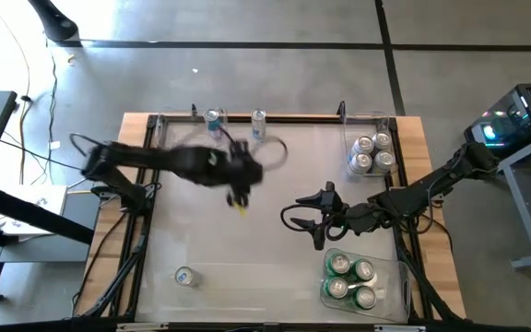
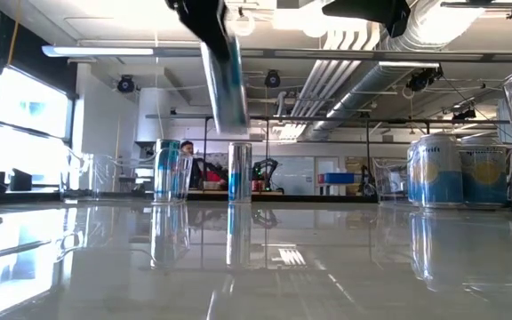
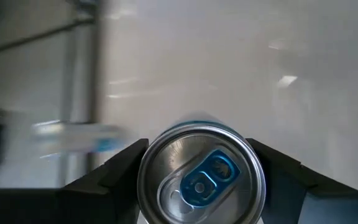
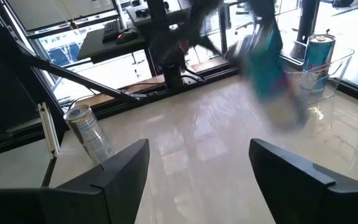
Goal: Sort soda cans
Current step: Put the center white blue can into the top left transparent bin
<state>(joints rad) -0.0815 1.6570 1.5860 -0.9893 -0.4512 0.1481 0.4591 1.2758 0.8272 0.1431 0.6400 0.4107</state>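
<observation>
My left gripper [image 1: 241, 189] hangs over the middle of the table, shut on a blue-and-silver soda can [image 2: 223, 84] that is up in the air. Its silver top with a blue tab [image 3: 201, 180] fills the left wrist view. My right gripper [image 1: 321, 219] waits open and empty right of centre, its fingers [image 4: 120, 171] spread wide. Two blue cans [image 1: 213, 120] [image 1: 258, 123] stand at the far edge. One can [image 1: 184, 276] stands alone at the near left. My left gripper pinches the can's upper wall just below the top rim [image 3: 146, 163], one finger [image 3: 120, 168] on each side. The fingers come slanting down from above. The can hangs below them, lifted clear of the table and tilted in the low view.
A clear bin [image 1: 392, 138] at the far right holds silver-white cans. Another clear bin [image 1: 399, 277] at the near right holds green cans. A clear bin wall [image 2: 185, 173] stands around the far-left can. A raised frame [image 1: 275, 117] rims the table.
</observation>
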